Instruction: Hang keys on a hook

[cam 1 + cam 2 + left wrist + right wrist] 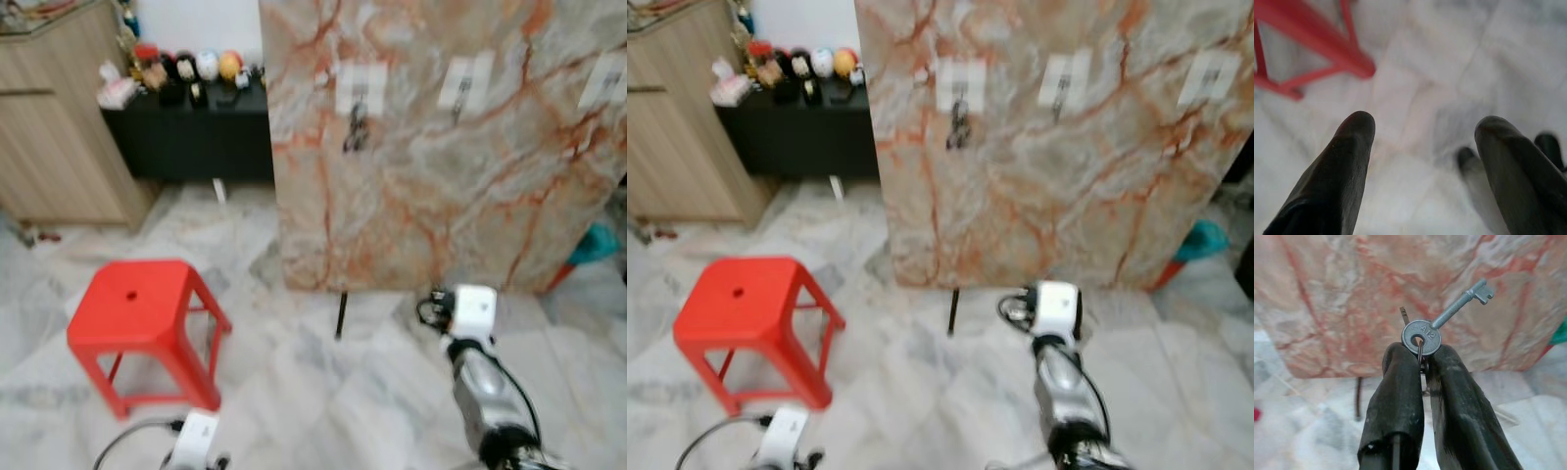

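In the right wrist view my right gripper (1422,355) is shut on a ring of keys; a grey key (1442,325) stamped with a number sticks up from between the fingers. The right arm (470,343) is raised before a marble-patterned board (441,166). The board carries white hook plates: the left hook (361,90) holds a dark bunch of keys (355,132), and the middle hook (464,83) and the right hook (602,80) hang further along. My left gripper (1422,132) hangs low over the floor, open with nothing between its fingers.
A red plastic stool (142,308) stands on the marble floor at the left. Behind it are a wooden cabinet (54,127) and a black sideboard (191,132) with small figurines. A thin black leg (341,315) props the board. A teal object (595,245) lies at the right.
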`<state>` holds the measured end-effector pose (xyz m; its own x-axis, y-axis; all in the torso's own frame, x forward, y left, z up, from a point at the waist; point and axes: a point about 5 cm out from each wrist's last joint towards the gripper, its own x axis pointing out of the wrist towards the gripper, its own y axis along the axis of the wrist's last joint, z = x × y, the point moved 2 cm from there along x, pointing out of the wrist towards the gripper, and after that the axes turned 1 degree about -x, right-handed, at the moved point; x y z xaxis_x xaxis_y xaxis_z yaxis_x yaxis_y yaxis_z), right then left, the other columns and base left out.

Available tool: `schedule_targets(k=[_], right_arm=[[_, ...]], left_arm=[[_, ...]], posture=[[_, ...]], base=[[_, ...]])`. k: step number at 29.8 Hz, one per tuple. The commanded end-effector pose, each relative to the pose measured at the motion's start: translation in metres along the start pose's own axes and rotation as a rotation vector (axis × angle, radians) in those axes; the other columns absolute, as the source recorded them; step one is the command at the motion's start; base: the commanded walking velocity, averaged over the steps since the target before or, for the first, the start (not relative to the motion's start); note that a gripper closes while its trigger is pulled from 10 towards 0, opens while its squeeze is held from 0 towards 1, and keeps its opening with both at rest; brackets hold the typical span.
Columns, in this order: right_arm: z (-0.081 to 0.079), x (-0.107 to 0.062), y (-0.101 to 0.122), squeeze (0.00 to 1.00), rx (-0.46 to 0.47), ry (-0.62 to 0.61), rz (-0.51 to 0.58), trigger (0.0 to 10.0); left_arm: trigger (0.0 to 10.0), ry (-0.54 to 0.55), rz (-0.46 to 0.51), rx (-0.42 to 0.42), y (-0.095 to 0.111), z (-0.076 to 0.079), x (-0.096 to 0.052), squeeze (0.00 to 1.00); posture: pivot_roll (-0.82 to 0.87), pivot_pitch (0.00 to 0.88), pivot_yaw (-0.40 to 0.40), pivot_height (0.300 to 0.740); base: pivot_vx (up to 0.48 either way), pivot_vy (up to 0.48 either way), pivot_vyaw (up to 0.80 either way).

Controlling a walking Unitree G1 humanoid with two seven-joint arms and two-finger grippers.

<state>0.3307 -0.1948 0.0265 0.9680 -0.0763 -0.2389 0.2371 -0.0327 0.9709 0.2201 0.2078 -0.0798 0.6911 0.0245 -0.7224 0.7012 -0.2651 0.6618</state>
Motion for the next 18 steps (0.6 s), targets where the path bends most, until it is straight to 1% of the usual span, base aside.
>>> schedule_targets(k=[1, 2, 3, 5, 8, 10, 11, 13, 14, 15, 17, 18], right_arm=[[-0.012, 0.003, 0.004, 0.0, -0.009, 0.037, 0.002, 10.0], [-0.012, 0.004, 0.004, 0.0, -0.017, 0.041, -0.008, 10.0], [-0.011, 0.005, 0.005, 0.0, -0.039, 0.046, -0.027, 10.0], [-0.01, 0.007, 0.005, 0.0, -0.068, 0.057, -0.055, 10.0], [-0.01, 0.009, 0.005, 0.0, -0.103, 0.087, -0.088, 10.0], [-0.011, 0.01, 0.006, 0.0, -0.141, 0.12, -0.103, 10.0], [-0.013, 0.011, 0.007, 0.0, -0.195, 0.174, -0.13, 10.0], [-0.016, 0.013, 0.01, 0.0, -0.257, 0.221, -0.139, 10.0], [-0.017, 0.014, 0.012, 0.0, -0.314, 0.27, -0.157, 10.0], [-0.018, 0.014, 0.013, 0.0, -0.348, 0.3, -0.167, 10.0], [-0.019, 0.015, 0.019, 0.0, -0.464, 0.402, -0.198, 10.0], [-0.019, 0.015, 0.019, 0.0, -0.464, 0.402, -0.198, 10.0]], left_arm=[[10.0, 0.016, 0.031, 0.013, 0.006, -0.01, 0.0, 0.0], [10.0, 0.018, 0.061, 0.026, 0.014, -0.013, 0.001, 0.0], [10.0, 0.019, 0.12, 0.052, 0.03, -0.018, 0.002, 0.0], [10.0, 0.015, 0.193, 0.074, 0.048, -0.022, 0.003, 0.0], [10.0, 0.011, 0.257, 0.077, 0.064, -0.023, 0.003, 0.0], [10.0, 0.005, 0.306, 0.105, 0.077, -0.022, 0.003, 0.0], [10.0, -0.014, 0.368, 0.161, 0.092, -0.02, 0.001, 0.0], [10.0, -0.037, 0.417, 0.208, 0.105, -0.018, -0.001, 0.0], [10.0, -0.054, 0.459, 0.253, 0.115, -0.017, -0.003, 0.0], [10.0, -0.065, 0.477, 0.278, 0.12, -0.016, -0.004, 0.0], [10.0, -0.1, 0.551, 0.34, 0.139, -0.013, -0.011, 0.0], [10.0, -0.1, 0.551, 0.34, 0.139, -0.013, -0.011, 0.0]], posture=[[-0.01, 0.0, -0.011, 0.74], [-0.01, 0.0, -0.009, 0.74], [-0.01, 0.0, -0.009, 0.74], [-0.01, 0.0, -0.008, 0.74], [-0.01, 0.0, -0.009, 0.74], [-0.01, 0.0, -0.011, 0.74], [-0.01, 0.0, -0.011, 0.74], [-0.01, 0.0, -0.012, 0.74], [-0.01, 0.0, -0.012, 0.74], [-0.01, 0.0, -0.014, 0.74], [-0.01, 0.0, -0.018, 0.74], [-0.01, 0.0, -0.018, 0.74]], base=[[0.0, 0.0, 0.0], [0.0, 0.0, 0.0], [0.0, 0.0, 0.0], [0.0, 0.0, 0.0], [0.0, 0.0, 0.0], [0.0, 0.0, 0.0], [0.0, 0.0, 0.0], [0.0, 0.0, 0.0], [0.0, 0.0, 0.0], [0.0, 0.0, 0.0], [0.0, 0.0, 0.0], [0.0, 0.0, 0.0]])
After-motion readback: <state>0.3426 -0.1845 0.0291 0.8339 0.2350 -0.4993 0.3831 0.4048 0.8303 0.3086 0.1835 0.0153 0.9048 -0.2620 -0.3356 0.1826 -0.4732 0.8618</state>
